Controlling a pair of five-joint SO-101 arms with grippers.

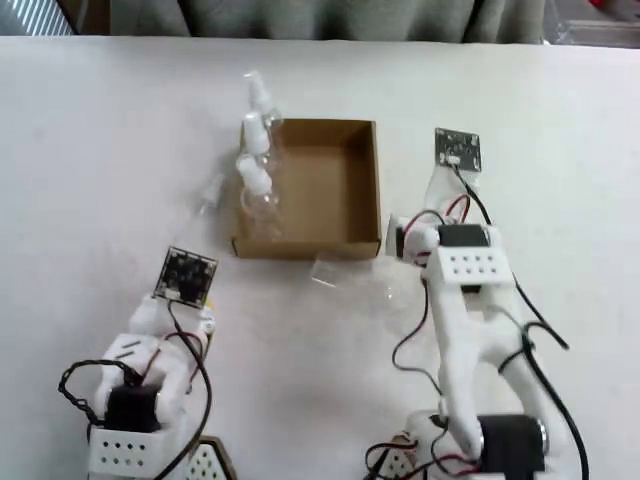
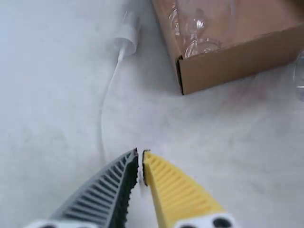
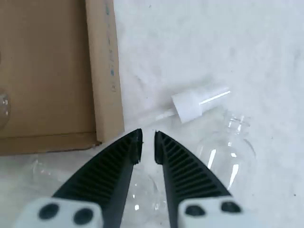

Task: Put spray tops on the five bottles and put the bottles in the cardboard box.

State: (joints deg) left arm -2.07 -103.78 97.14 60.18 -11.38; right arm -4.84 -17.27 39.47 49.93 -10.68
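Note:
The cardboard box [image 1: 330, 185] lies open in the middle of the table. Several clear bottles with white spray tops [image 1: 256, 150] stand along its left wall. A loose spray top [image 2: 126, 37] with its long tube lies on the table left of the box, ahead of my left gripper [image 2: 141, 160], which is shut and empty. My right gripper [image 3: 147, 138] hovers by the box's front right corner, shut with a thin gap and holding nothing. Beside it lie another spray top [image 3: 197, 102] and an uncapped clear bottle [image 3: 228, 149]; a second bottle [image 3: 138, 192] lies under the fingers.
The clear bottle [image 1: 337, 272] under the right fingers lies just in front of the box. The left arm [image 1: 140, 385] sits pulled back near the front left edge. The right arm [image 1: 462, 265] stretches forward to the right of the box. White table spreads wide on both sides.

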